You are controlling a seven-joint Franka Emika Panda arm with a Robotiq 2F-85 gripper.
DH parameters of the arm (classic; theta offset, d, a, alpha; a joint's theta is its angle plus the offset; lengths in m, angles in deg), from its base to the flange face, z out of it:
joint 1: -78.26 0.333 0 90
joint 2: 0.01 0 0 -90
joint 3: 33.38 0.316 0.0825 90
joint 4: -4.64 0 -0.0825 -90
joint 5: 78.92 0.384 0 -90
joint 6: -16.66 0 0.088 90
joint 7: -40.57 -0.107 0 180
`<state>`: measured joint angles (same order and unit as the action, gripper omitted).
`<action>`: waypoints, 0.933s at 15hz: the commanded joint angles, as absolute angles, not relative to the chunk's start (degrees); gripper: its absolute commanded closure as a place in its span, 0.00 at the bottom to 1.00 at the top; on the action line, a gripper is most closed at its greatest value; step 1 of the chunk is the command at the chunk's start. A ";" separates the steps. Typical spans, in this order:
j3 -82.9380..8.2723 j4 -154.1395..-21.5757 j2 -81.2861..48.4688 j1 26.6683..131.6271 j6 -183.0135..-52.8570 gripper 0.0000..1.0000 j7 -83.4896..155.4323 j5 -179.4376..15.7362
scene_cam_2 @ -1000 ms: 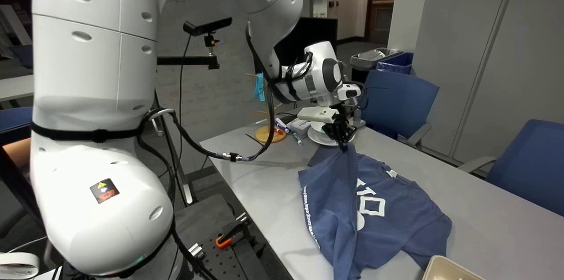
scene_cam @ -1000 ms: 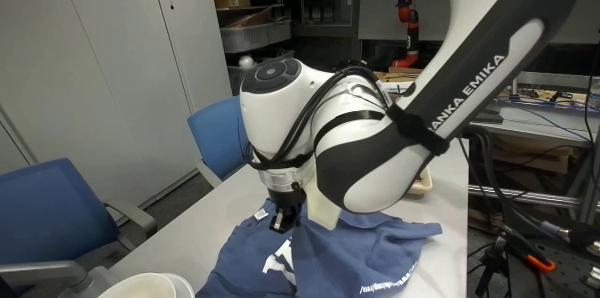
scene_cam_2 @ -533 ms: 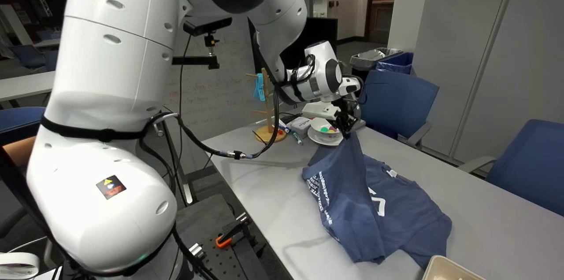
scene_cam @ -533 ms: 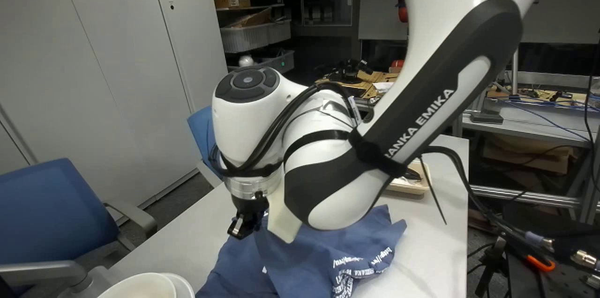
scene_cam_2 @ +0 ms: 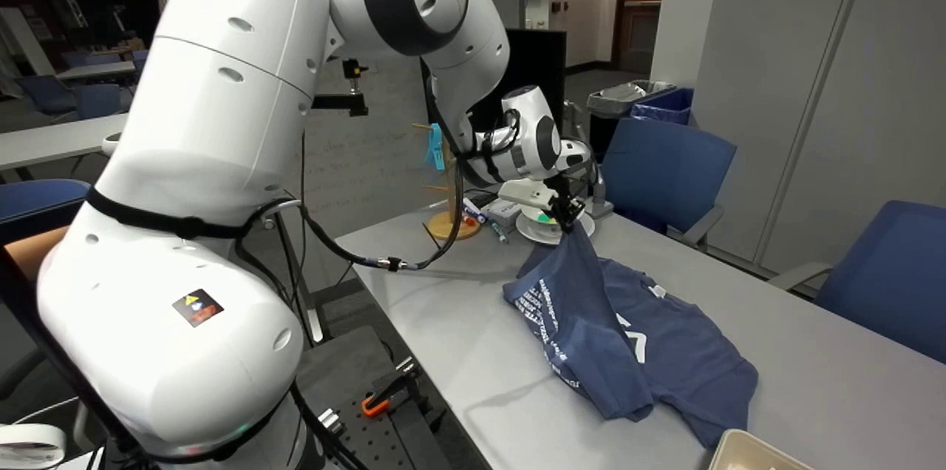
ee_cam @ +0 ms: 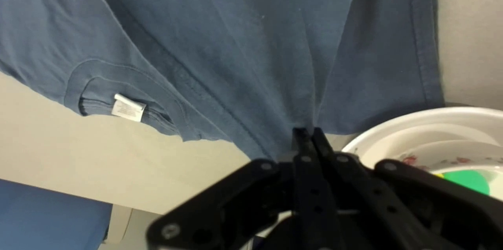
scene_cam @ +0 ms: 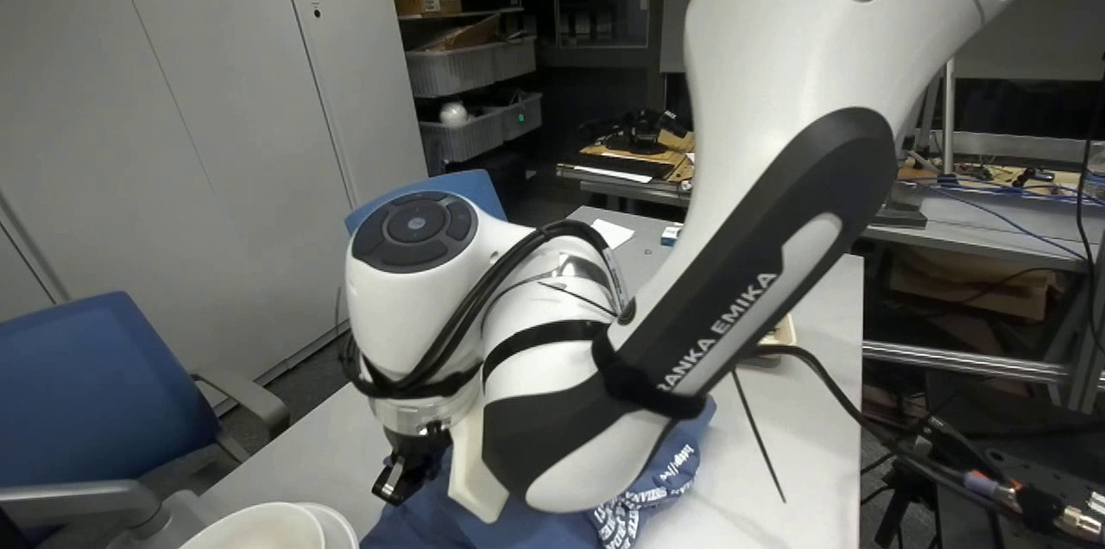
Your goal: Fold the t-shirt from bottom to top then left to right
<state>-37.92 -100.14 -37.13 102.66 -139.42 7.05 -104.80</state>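
Observation:
The navy t-shirt lies on the white table, partly lifted and folded over itself, in an exterior view. Its collar and white tag lie flat, and the raised flap covers most of the large white lettering. Small white print shows on the flap. My gripper is shut on a pinch of the shirt and holds it up in a peak beside the white bowl. In the wrist view the gripper has its tips together on the cloth. In an exterior view the arm hides most of the shirt; the gripper shows there.
A white bowl on a plate stands just beside the gripper. A beige tray sits near the shirt's sleeve. A wooden stand and markers stand at the table's end. Blue chairs line one side.
My gripper has carried the held cloth toward the bowl, first rising, then sinking a little. The shirt's trailing end has slid along the table, and the flap covers more of the large lettering.

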 commanded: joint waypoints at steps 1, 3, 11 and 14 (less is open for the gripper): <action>-38.85 -97.32 -40.21 103.93 -140.43 0.99 7.75 -101.54; -37.23 -97.83 -39.93 102.62 -139.78 0.71 10.12 -99.03; -27.39 -105.78 -30.70 92.49 -131.63 0.13 30.36 -86.43; -23.93 -108.08 -26.08 87.18 -123.81 0.00 39.82 -80.93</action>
<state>-27.97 -103.77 -32.29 92.64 -130.09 30.69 -86.18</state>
